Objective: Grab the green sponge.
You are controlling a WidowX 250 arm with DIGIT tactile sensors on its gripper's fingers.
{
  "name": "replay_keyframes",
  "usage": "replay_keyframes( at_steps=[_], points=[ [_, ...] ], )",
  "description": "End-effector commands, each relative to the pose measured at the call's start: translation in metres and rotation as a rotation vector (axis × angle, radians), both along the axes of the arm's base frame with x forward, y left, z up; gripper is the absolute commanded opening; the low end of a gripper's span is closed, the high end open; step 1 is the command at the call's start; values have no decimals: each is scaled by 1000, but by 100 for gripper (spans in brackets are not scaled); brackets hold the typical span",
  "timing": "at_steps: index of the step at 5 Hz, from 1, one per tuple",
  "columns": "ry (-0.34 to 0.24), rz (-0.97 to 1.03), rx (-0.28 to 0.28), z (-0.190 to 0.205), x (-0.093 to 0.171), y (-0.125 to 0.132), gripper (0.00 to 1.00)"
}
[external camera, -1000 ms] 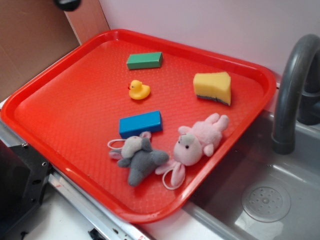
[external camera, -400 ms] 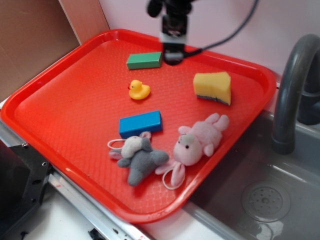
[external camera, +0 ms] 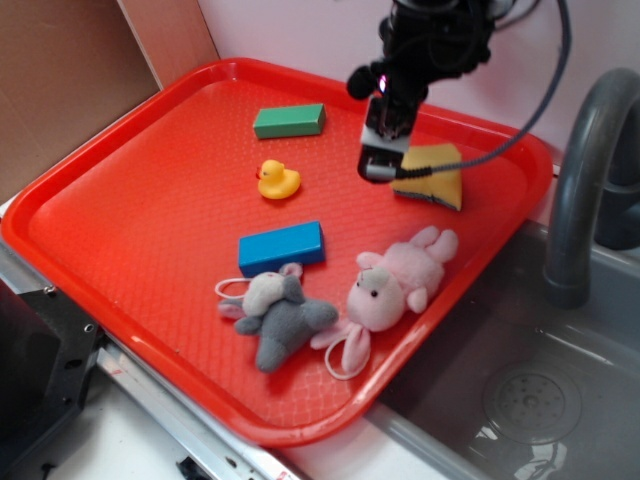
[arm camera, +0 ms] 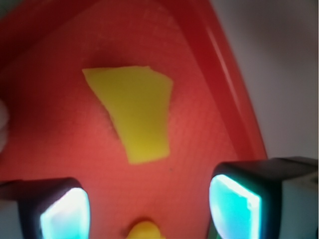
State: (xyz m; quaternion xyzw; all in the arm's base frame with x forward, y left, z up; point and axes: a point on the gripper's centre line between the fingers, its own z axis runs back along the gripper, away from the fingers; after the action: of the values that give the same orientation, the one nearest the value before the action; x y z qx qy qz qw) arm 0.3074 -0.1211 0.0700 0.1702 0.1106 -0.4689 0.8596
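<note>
Above the tray's back-right part, the claw (external camera: 378, 166) hangs in the air w/ its jaws spread wide and nothing between them; the wrist view shows the two fingertips (arm camera: 234, 204) well apart at the bottom corners, tray floor and the yellow duck's top in the gap. The claw sits just left of the green sponge (external camera: 432, 176) in the exterior view, partly covering its left edge; can't tell if they touch, but from the wrist cam the sponge (arm camera: 134, 112) lies clear of both fingers, ahead of them. The sponge is a yellow wedge w/ a thin dark layer along its lower face, resting on the red tray (external camera: 120, 230) near the right rim. A cable loops from the arm across the sponge's top.

Left of the claw, a small yellow duck (external camera: 278, 181) stands alone, w/ a flat green block (external camera: 289, 120) behind it toward the back rim. A blue block (external camera: 281, 247) lies nearer the front, and just below it a grey plush (external camera: 277, 315) and a pink plush (external camera: 395, 283) lie side by side, touching. Right of the tray is a grey sink (external camera: 560, 400) w/ a curved dark faucet (external camera: 580, 180).
</note>
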Motion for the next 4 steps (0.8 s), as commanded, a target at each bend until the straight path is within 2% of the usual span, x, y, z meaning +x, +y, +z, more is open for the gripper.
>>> replay_keyframes(
  at_steps=[1, 2, 3, 4],
  points=[
    [24, -108, -17, -28, 13, -17, 100],
    [54, -116, -42, -39, 20, -18, 100],
    [94, -87, -96, -37, 12, -13, 0],
    [-11, 74, -164, -11, -5, -4, 0]
  ],
)
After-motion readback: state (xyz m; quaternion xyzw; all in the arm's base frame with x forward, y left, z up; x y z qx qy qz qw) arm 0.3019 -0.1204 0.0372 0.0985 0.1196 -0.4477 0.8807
